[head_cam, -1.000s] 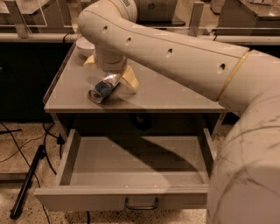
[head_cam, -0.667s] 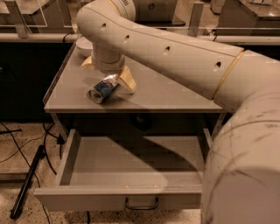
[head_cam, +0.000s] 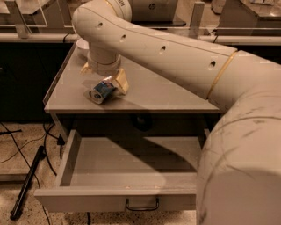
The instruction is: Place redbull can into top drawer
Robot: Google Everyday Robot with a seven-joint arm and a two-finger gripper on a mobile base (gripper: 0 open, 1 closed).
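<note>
Grey countertop (head_cam: 167,94) holds metal redbull can (head_cam: 101,91) beneath gaping tool (head_cam: 103,78).

I see the grey cabinet top (head_cam: 167,94) carrying the redbull can (head_cam: 100,91) on its side near the front-left corner, my gripper (head_cam: 104,79) right over it.

No text, number, brand or sign can be read. The redbull can (head_cam: 101,91) lies on its side on the cabinet top (head_cam: 149,97), just below the gripper (head_cam: 104,81). Its wall shows only blue and silver patches, and any print on it is too blurred to make out. Beyond the gripper, at the upper edge of the view, a grey object (head_cam: 153,13) bears a small dark mark that cannot be deciphered.
</note>
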